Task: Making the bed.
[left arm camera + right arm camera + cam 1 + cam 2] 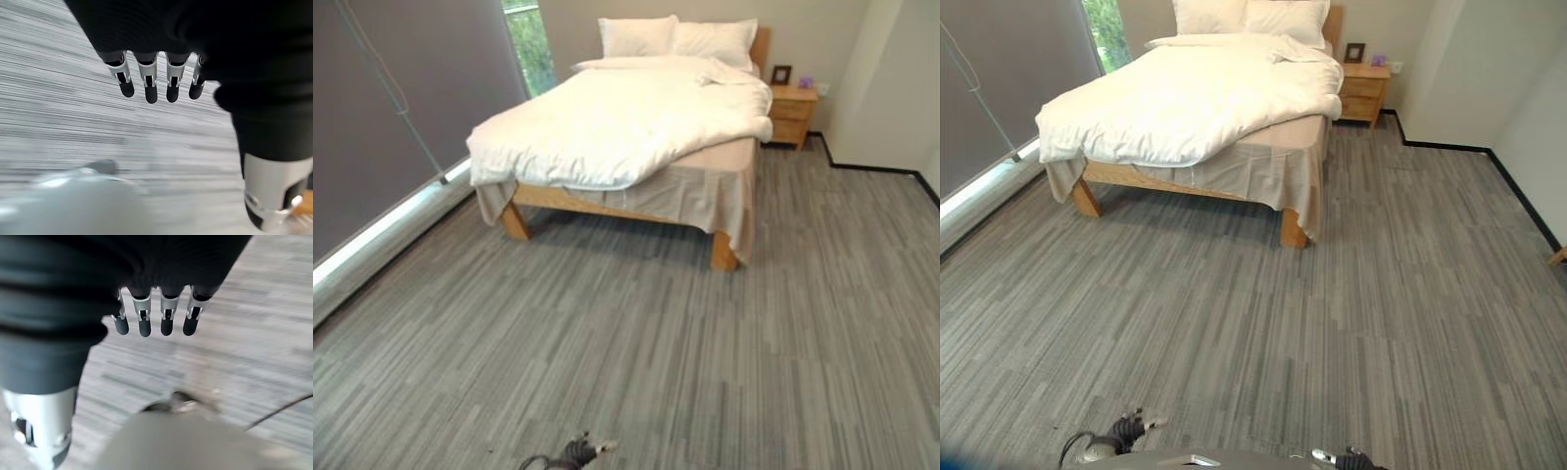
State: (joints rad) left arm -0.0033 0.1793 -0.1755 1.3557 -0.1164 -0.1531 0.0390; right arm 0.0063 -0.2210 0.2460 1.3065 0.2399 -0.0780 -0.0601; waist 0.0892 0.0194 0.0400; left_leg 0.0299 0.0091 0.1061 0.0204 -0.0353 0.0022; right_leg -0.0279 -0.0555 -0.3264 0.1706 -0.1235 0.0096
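Bed (724, 186) at 12 o'clock, well apart across grey floor (705, 352). White duvet (617, 122) rumpled, skewed toward 10; two pillows (675, 37) at head. L hand (151, 78) & R hand (156, 316) both relaxed, fingers straight, empty.

Bed (720, 250): light wooden frame, matt; white puffy cloth duvet (617, 122) and pillows (677, 37), beige cloth sheet (705, 186). Nightstand (792, 113): matching wood. Floor (705, 362): grey streaked carpet, matt.

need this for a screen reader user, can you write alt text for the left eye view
An unmade wooden bed stands across a grey striped floor, its white duvet rumpled and pulled askew, baring the beige sheet at the right. Two white pillows lean at the headboard, beside a wooden nightstand.
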